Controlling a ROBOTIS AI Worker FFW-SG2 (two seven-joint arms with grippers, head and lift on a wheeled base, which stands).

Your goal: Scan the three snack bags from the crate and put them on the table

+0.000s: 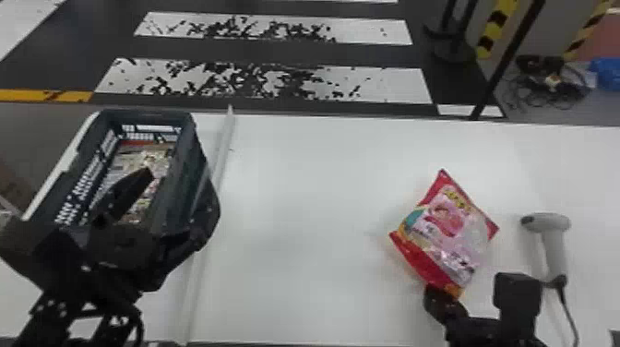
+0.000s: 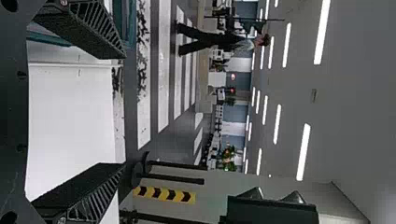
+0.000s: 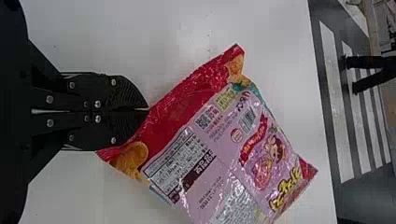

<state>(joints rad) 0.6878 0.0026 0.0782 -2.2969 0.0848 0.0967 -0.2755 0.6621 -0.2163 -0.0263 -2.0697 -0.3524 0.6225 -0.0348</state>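
Here, the snack bag [image 1: 443, 230] is pinched at its red end by the right gripper [image 3: 147, 109], fingers closed, above or on the table [image 1: 300, 207]; the printed panels are left uncovered, presumably for scanning. The scanner [image 1: 546, 222] is placed nearby, likely for short reach. By the crate [image 1: 147, 116], the left gripper [image 2: 124, 110] is held wide open, perhaps for another bag.

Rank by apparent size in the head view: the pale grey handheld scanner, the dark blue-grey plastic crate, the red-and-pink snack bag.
1. Crate, clearly largest even partly hidden
2. Snack bag
3. Scanner, smallest
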